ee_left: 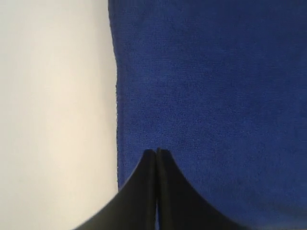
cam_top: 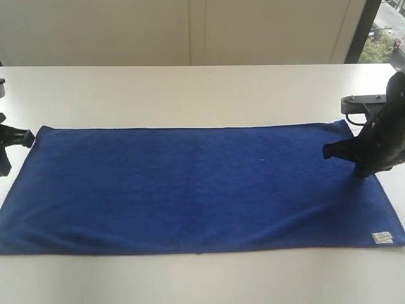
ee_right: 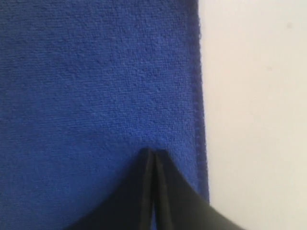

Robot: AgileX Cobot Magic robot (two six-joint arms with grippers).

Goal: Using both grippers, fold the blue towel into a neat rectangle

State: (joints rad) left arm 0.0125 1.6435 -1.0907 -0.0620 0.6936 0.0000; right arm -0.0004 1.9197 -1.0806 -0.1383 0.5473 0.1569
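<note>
The blue towel (cam_top: 196, 187) lies flat on the white table (cam_top: 190, 95) as a long rectangle, with its white tag (cam_top: 381, 237) at the near right corner. My left gripper (cam_top: 24, 137) hangs over the towel's left end, its tips just at the short edge. In the left wrist view its jaws (ee_left: 156, 151) are shut over the towel (ee_left: 211, 86), just inside the hem, with no cloth between them. My right gripper (cam_top: 327, 152) hangs over the towel's right end. Its jaws (ee_right: 153, 152) are shut too, close to the stitched hem (ee_right: 197, 96), holding nothing.
Bare table surrounds the towel on all sides. A pale wall (cam_top: 190, 31) runs behind the table's far edge, and a window (cam_top: 386, 38) shows at the upper right. The right arm's black body (cam_top: 383, 136) covers part of the towel's far right corner.
</note>
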